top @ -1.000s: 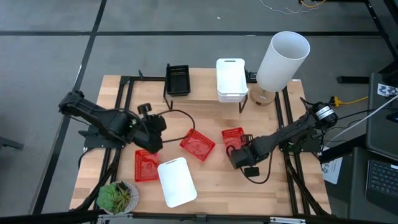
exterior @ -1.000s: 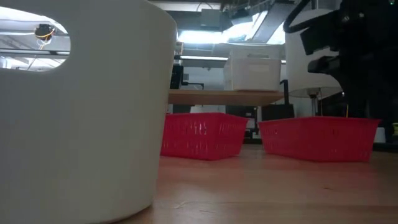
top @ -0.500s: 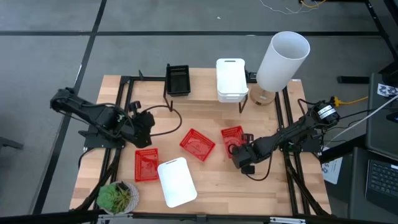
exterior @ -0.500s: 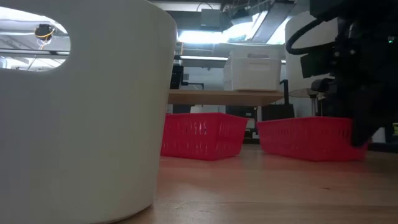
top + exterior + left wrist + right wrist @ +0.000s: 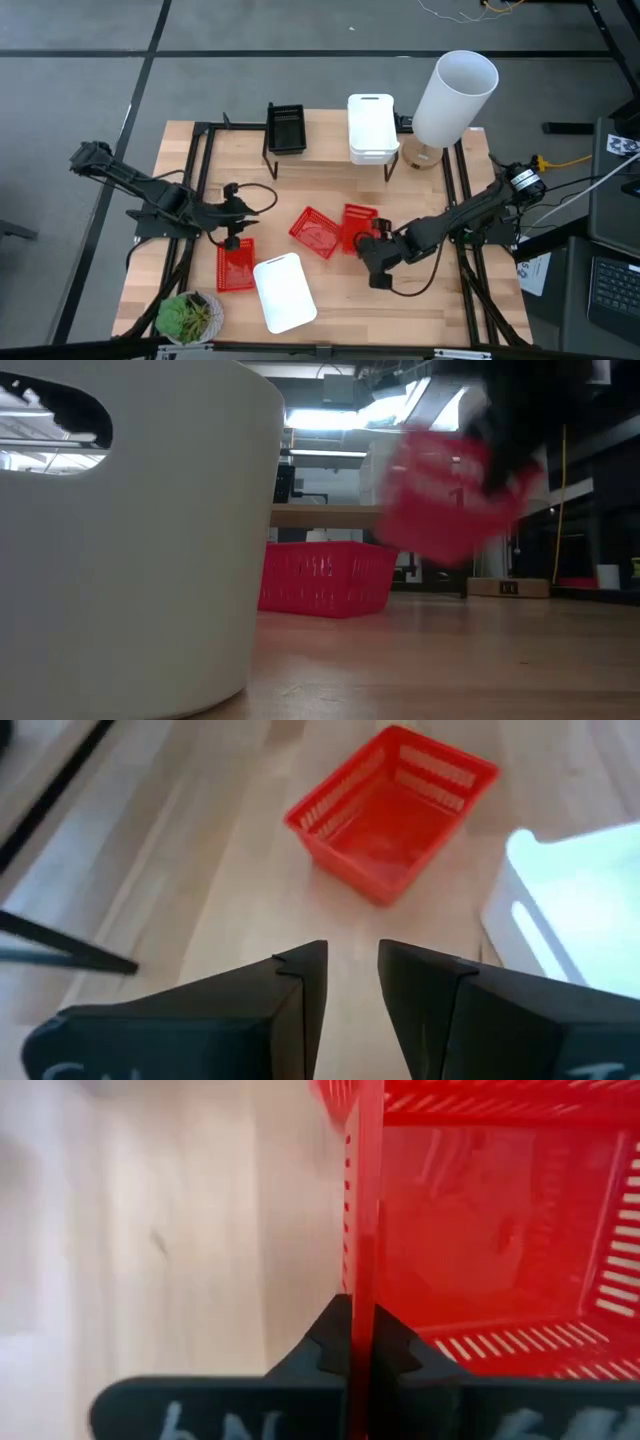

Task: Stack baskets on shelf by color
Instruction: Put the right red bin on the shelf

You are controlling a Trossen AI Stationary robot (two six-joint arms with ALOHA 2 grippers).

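My right gripper is shut on a red mesh basket, which hangs tilted above the table. A second red basket rests on its bottom just left of it, and a third one sits beside a white basket near the front. My left gripper is open over bare wood at the table's left, its fingers pointing toward that third red basket. The shelf at the far edge carries a black basket and stacked white baskets. My right gripper pinches one mesh side wall of the red basket at its rim, one finger inside the basket and one outside. The fingers slant down from the table's right side. The basket is lifted clear of the table and hangs tipped.
A tall white cylinder stands at the shelf's right end. A green potted plant sits at the near left corner. Bare wood shows between the red baskets and the shelf.
My right gripper has shut on the red basket's wall and lifted it clear of the table, tipping it and carrying it a little toward the table's left. My left gripper has sunk lower, staying open.
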